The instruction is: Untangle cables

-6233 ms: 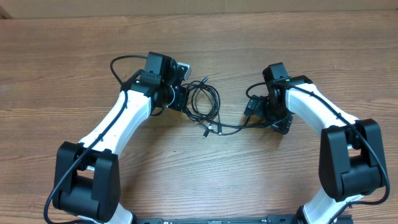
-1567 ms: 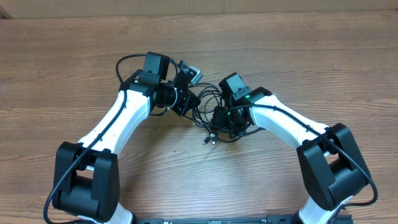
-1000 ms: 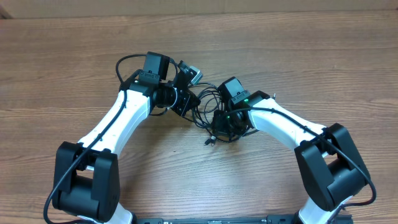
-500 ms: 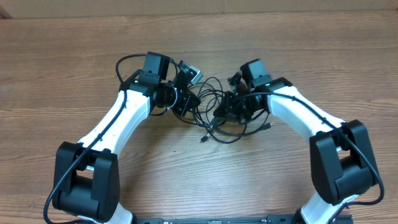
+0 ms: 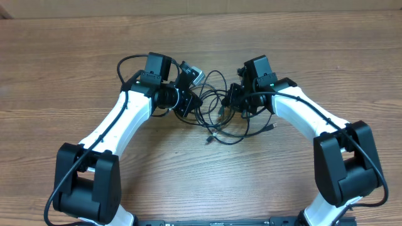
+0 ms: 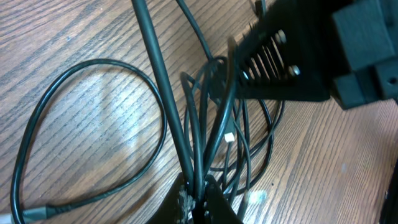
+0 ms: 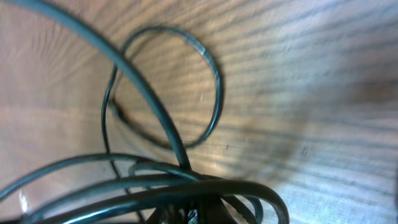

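Note:
Several thin black cables (image 5: 212, 113) lie tangled on the wooden table between my two grippers. My left gripper (image 5: 190, 103) is at the left of the tangle. In the left wrist view its jaws (image 6: 198, 200) are shut on two or three cable strands (image 6: 163, 81) that fan out from them. My right gripper (image 5: 230, 105) is at the right of the tangle and shows in the left wrist view as a black block (image 6: 292, 56). In the right wrist view its jaws (image 7: 198, 216) are shut on a bundle of cables (image 7: 205, 186). One loop (image 7: 217, 93) lies flat beyond them.
Loose plug ends lie below the tangle (image 5: 210, 138) and to its right (image 5: 271, 127). The left arm's own thick wire (image 5: 122, 66) arcs at the upper left. Bare wooden table (image 5: 201, 37) surrounds the arms.
My right gripper has moved up with its cables, stretching the tangle and lifting a loop toward the far side. The left gripper has stayed in place.

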Motion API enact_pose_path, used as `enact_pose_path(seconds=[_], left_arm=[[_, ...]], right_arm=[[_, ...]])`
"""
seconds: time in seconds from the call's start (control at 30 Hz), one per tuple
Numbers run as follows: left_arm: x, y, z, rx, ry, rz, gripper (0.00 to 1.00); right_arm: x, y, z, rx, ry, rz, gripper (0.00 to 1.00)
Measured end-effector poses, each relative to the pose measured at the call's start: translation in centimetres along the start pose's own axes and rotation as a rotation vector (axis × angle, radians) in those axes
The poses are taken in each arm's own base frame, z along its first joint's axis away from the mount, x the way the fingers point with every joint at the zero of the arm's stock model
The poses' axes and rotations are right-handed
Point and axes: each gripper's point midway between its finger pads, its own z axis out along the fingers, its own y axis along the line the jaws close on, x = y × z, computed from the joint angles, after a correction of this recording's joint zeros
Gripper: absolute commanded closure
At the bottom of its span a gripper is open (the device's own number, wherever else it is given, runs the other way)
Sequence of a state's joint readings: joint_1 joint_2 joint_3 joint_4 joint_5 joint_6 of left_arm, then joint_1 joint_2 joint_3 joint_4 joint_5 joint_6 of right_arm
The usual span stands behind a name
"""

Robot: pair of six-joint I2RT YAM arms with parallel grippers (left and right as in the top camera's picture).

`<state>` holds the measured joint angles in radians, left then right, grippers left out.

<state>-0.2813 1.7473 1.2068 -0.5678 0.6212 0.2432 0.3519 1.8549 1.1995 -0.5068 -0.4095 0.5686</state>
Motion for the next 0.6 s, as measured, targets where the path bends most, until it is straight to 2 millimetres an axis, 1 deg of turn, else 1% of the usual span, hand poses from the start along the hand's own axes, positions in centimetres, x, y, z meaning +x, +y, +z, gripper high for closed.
enact_pose_path(seconds=[0.1,0.3,0.37,0.4,0.5,0.53,0.6], left_arm=[[0.0,0.0,0.0,0.000,0.000,0.000,0.94],[0.0,0.0,0.0,0.000,0.000,0.000,0.94],[0.0,0.0,0.0,0.000,0.000,0.000,0.94],[0.0,0.0,0.0,0.000,0.000,0.000,0.94],[0.0,0.0,0.0,0.000,0.000,0.000,0.94],[0.0,0.0,0.0,0.000,0.000,0.000,0.94],[0.0,0.0,0.0,0.000,0.000,0.000,0.94]], right_arm=[[-0.3,-0.1,0.3,0.012,-0.032,0.012,0.96],[0.0,-0.4,1.1,0.099,-0.082,-0.007,0.96],[0.1,-0.6,1.3,0.145,-0.108,-0.020,0.93],[0.1,-0.8,1.4,0.166,-0.118,-0.024,0.88],[0.2,-1.2,1.4,0.217,-0.143,-0.040,0.78],[0.4,-1.4,1.5,0.241,-0.151,-0.048,0.71],[0.5,-1.5,1.5,0.258,-0.158,-0.052,0.59]])
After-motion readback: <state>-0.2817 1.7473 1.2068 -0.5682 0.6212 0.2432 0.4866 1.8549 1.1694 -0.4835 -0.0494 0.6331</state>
